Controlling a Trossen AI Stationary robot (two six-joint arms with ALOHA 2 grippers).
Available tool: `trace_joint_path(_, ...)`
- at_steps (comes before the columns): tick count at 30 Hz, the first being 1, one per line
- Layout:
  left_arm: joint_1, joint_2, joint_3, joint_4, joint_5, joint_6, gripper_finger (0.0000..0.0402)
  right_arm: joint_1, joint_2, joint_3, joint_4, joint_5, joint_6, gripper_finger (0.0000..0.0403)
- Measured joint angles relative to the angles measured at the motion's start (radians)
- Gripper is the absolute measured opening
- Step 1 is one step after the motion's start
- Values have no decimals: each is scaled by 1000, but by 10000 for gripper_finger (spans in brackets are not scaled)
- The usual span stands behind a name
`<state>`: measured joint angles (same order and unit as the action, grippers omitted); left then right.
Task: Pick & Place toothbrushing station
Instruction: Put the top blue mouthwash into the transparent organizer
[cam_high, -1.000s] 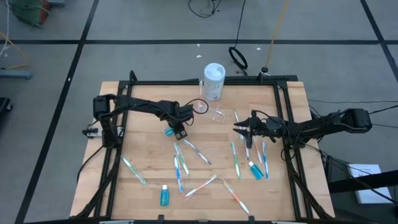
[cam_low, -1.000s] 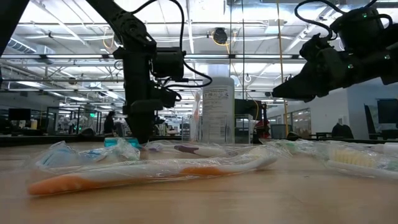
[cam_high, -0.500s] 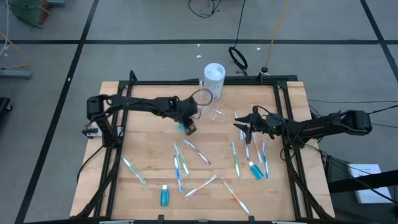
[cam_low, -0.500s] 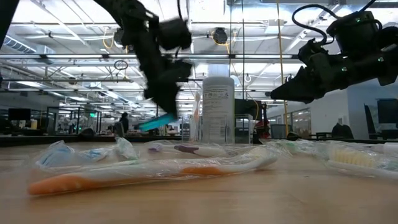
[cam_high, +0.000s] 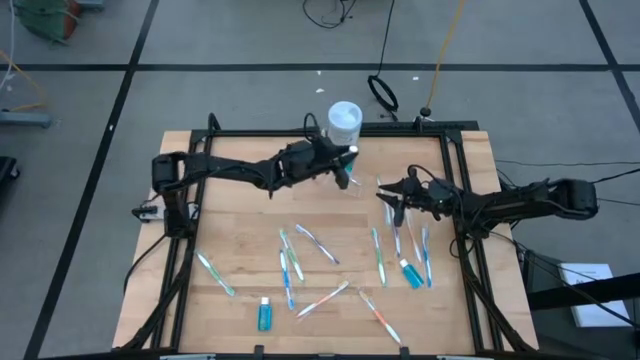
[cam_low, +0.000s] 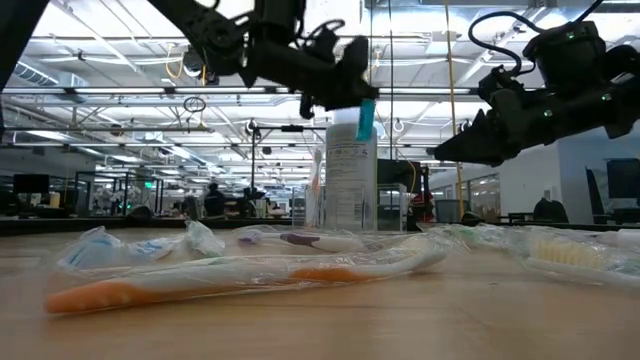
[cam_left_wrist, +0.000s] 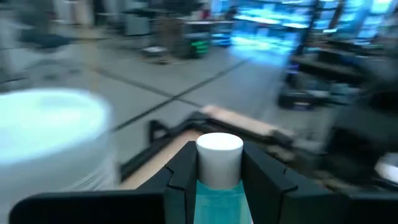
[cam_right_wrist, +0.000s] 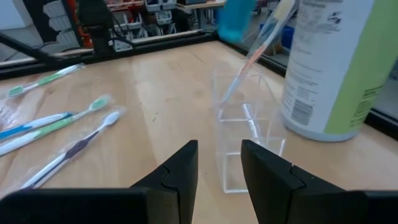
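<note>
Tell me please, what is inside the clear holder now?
In the right wrist view the clear holder has one toothbrush standing tilted in it. Its other compartments look empty. The left gripper holds a small blue tube above it, not yet inside.

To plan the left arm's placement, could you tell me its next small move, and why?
Probably lower the left gripper gently: it holds a teal tube roughly over the clear holder, beside the white-capped container, and the tube is not yet in a compartment.

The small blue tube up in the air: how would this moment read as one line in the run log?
left tool: shut on blue tube, above clear holder | right tool: open, hovering beside holder | toothbrush in holder
</note>
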<state>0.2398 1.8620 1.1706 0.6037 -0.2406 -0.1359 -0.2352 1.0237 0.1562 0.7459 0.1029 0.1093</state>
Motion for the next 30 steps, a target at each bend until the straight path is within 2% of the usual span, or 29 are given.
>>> trace_joint_path(3, 0, 53, 0, -30, -150, -3, 95, -15, 0, 0, 6, 0, 1, 114)
trace_joint_path(6, -3, 102, -2, -23, -212, -25, 95, -25, 0, 0, 7, 0, 2, 114)
trace_joint_path(12, -27, 197, -1, -5, -248, -87, 95, -28, 0, 0, 14, 0, 2, 114)
trace_joint_path(17, -41, 224, -2, -15, -260, -88, 98, -28, 0, 0, 14, 0, 2, 114)
trace_joint_path(25, -41, 226, -1, -99, -262, -104, 145, -28, 0, 0, 14, 0, 2, 114)
trace_joint_path(30, -42, 226, 0, -96, -261, -103, 159, -28, 0, 0, 14, 0, 2, 114)
